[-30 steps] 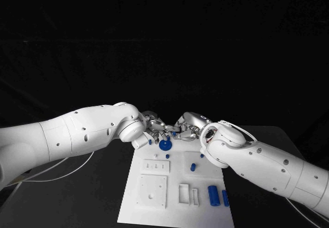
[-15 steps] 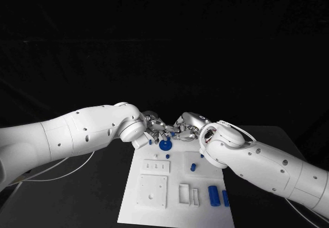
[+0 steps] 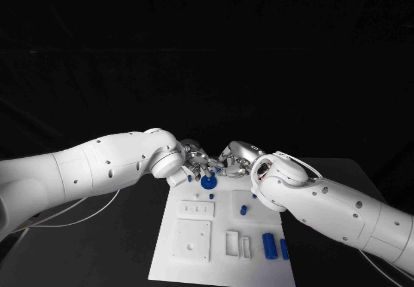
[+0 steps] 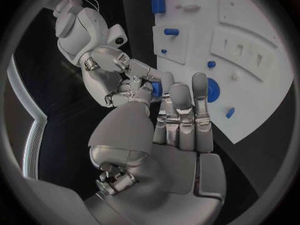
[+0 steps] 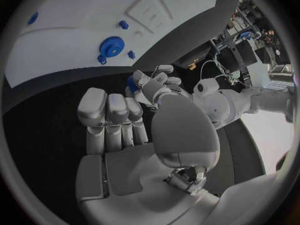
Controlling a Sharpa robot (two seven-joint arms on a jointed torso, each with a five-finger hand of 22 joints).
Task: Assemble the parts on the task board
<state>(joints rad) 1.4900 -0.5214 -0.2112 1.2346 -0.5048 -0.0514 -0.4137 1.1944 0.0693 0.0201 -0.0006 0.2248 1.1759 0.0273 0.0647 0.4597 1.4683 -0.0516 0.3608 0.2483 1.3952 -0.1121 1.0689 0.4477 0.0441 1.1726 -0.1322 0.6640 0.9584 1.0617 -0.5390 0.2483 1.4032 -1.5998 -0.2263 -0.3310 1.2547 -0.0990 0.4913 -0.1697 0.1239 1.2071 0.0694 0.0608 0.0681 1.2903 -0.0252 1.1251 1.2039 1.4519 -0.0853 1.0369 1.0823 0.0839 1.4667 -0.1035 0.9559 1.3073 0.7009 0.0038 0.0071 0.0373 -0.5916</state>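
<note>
The white task board (image 3: 220, 239) lies in the middle of the black table. Both hands meet above its far end. My left hand (image 3: 197, 160) and my right hand (image 3: 233, 162) have their fingertips together on a small blue part (image 4: 156, 89), also seen as the blue part (image 5: 131, 82) in the right wrist view. The blue part sits between the two hands, above the table just off the board's edge. Below the hands a blue gear (image 3: 208, 182) lies flat on the board. My left hand (image 4: 178, 115) and my right hand (image 5: 119, 122) fill the middle of their own wrist views.
A small blue peg (image 3: 189, 178) and a blue stud (image 3: 210, 196) sit near the gear. Another blue peg (image 3: 243, 210) stands mid-board, and two blue cylinders (image 3: 268, 246) lie at the near right. White raised blocks (image 3: 191, 239) occupy the near left. A white cable (image 3: 78, 215) trails at left.
</note>
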